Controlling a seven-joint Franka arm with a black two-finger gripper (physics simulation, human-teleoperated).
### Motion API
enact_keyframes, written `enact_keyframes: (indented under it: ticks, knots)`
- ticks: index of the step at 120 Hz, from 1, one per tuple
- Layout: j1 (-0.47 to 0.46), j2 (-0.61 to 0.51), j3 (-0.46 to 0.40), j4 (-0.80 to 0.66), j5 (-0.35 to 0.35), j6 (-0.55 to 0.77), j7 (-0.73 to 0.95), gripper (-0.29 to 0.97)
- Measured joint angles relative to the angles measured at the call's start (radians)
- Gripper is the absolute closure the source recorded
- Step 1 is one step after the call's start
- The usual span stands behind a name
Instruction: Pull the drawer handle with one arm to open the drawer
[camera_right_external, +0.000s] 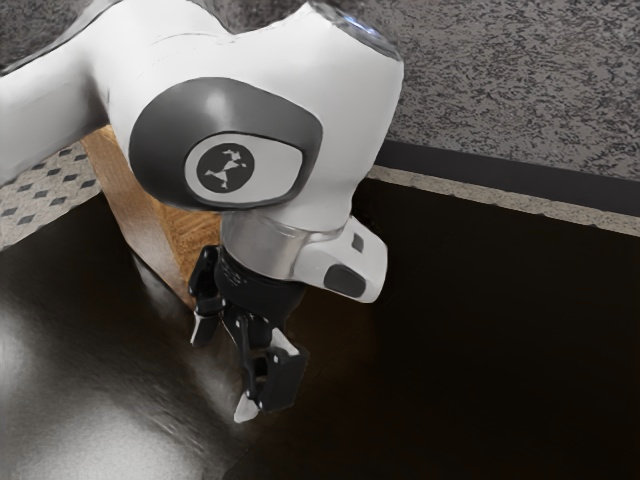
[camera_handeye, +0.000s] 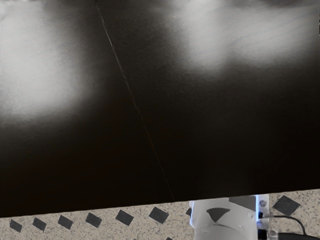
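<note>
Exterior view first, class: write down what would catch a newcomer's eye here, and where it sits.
The big white arm comes in from the exterior view's upper left, its black gripper open above the glossy dark table. Behind the arm stands a wooden box. In the wrist view, a thin seam crosses that dark surface.

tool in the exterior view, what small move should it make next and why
Probably turn the tool toward the wooden box that stands behind the arm, likely the drawer unit. Its fingers are open and hold nothing. It hangs over the dark table, and the wrist view looks across the table top, so the hand seems to point away from the box.
</note>
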Motion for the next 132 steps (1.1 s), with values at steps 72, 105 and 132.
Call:
enact_keyframes:
  ticks: [72,105,132]
  knots:
    - [0.109,0.299,0.107,0.254,0.147,0.624,0.141,0.00]
    - [0.121,0.176,0.121,0.105,0.198,0.603,0.322,0.00]
    - [0.157,0.202,0.123,0.106,0.194,0.620,0.413,0.00]
